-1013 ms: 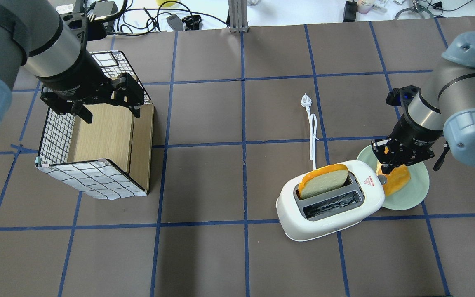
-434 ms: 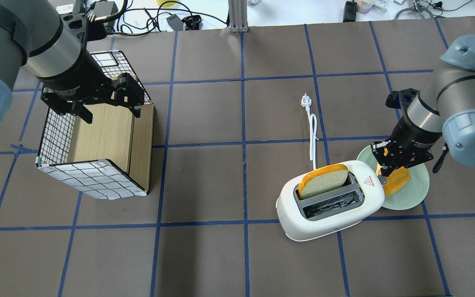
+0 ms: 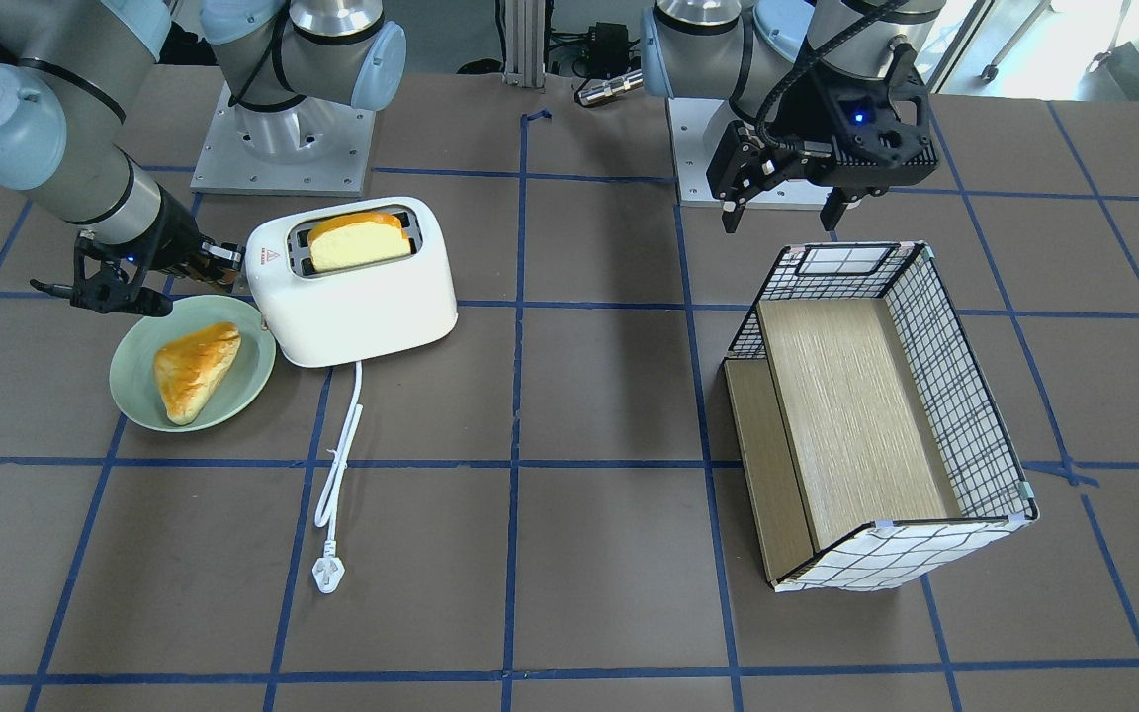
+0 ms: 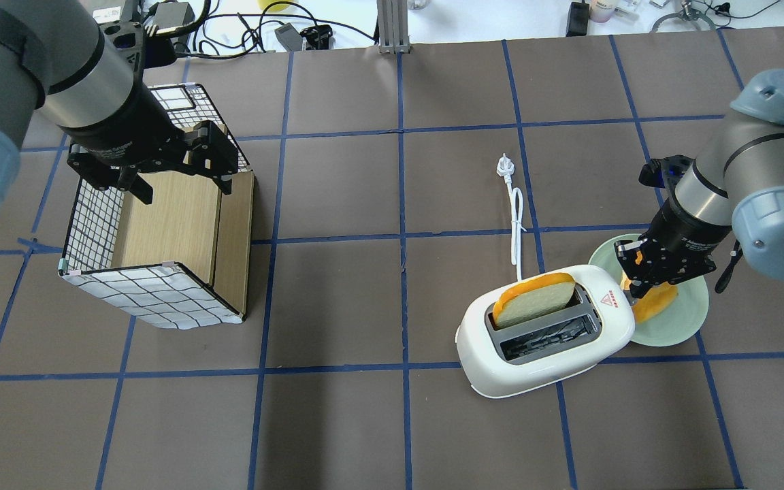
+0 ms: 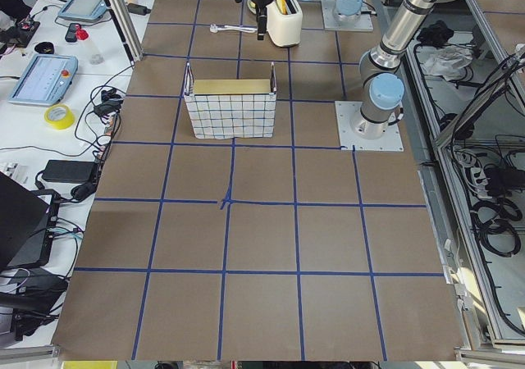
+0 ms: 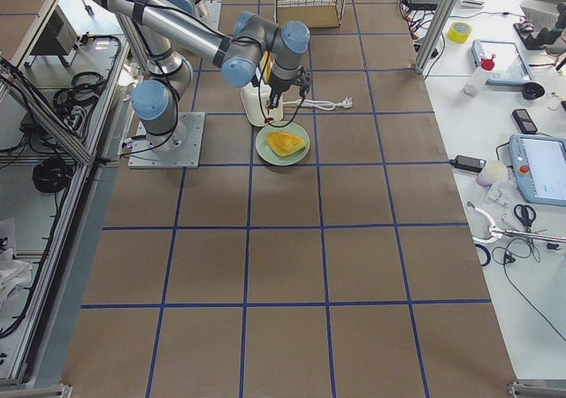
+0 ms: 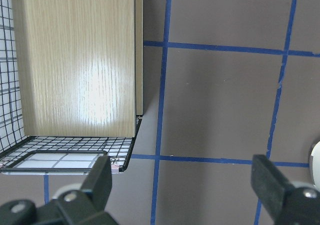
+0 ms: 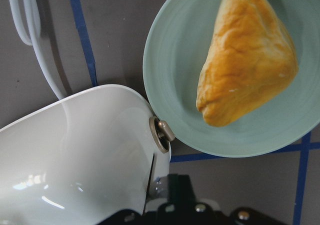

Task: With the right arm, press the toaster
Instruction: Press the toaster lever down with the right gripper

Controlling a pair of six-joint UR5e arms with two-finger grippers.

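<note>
The white toaster [image 4: 545,340] stands on the table with a bread slice [image 4: 535,303] in its far slot. It also shows in the front view [image 3: 352,292] and the right wrist view [image 8: 75,155]. My right gripper [image 4: 633,289] is shut, with its fingertips at the toaster's end beside the red triangle sticker [image 4: 608,298]. In the wrist view the right gripper [image 8: 179,192] sits against the end wall just below a bronze knob [image 8: 162,132]. The lever is hidden under it. My left gripper [image 4: 181,180] is open and empty above the wire basket [image 4: 154,292].
A green plate [image 4: 681,330] with a golden pastry [image 4: 657,305] lies right beside the toaster, under my right wrist. The white cord [image 4: 516,231] and plug [image 4: 503,165] trail away behind the toaster. The wire basket holds a wooden shelf [image 7: 75,60].
My right gripper has moved only slightly lower at the toaster's end. The bread slice sits slightly lower. The left arm has not moved.
</note>
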